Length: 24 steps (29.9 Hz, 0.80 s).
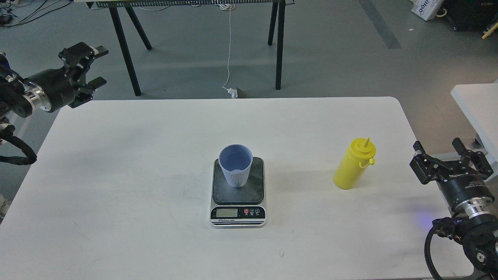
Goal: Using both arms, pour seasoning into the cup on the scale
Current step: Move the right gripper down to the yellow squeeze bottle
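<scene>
The right gripper [439, 146] sits at the middle of the white desk's right edge, fingers spread wide and holding nothing. Just to its left, apart from it, the yellow seasoning bottle [353, 165] stands upright on the desk. At the middle, the scale [238, 194] carries the pale blue cup [235, 165] upright on its dark platform. The left gripper [99, 66] hangs beyond the far left corner, wide open and empty

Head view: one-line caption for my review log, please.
Blue cup stands on scale; yellow bottle upright to its right; left gripper and right gripper open, empty.
</scene>
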{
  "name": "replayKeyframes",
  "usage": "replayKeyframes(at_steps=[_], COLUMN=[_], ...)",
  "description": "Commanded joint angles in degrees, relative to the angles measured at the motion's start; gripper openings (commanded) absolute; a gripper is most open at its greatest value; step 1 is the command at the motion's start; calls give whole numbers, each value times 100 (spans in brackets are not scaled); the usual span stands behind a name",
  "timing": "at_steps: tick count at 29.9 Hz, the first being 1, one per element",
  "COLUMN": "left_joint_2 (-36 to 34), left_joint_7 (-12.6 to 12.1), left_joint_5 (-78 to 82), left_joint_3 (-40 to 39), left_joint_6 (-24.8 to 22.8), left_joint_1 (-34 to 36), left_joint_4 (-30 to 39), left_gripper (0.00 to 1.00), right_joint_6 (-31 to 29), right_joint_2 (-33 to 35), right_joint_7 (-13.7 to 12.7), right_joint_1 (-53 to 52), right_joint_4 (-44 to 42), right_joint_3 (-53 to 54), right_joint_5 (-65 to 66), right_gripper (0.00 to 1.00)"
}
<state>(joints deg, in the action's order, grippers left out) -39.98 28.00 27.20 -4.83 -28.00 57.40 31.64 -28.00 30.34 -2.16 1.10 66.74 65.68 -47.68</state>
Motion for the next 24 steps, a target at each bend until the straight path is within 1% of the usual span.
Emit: replayKeyframes(at_steps=[1, 9, 24], left_joint_2=[17, 16, -1], left_joint_7=[0, 0, 0], left_joint_5=[4, 4, -5], left_joint_3=[0, 9, 9], left_joint_6=[0, 0, 0], left_joint_1=[-1, -106, -195], left_joint_4=[0, 0, 0], left_gripper=[100, 100, 100], right_joint_6=[0, 0, 0], right_joint_2=[-308, -809, -1407], right_joint_7=[14, 22, 22], right_joint_1=[83, 267, 215], right_joint_4=[-3, -47, -223], right_joint_3=[-72, -99, -108], right_joint_5=[180, 663, 1524], right_gripper=[99, 99, 99])
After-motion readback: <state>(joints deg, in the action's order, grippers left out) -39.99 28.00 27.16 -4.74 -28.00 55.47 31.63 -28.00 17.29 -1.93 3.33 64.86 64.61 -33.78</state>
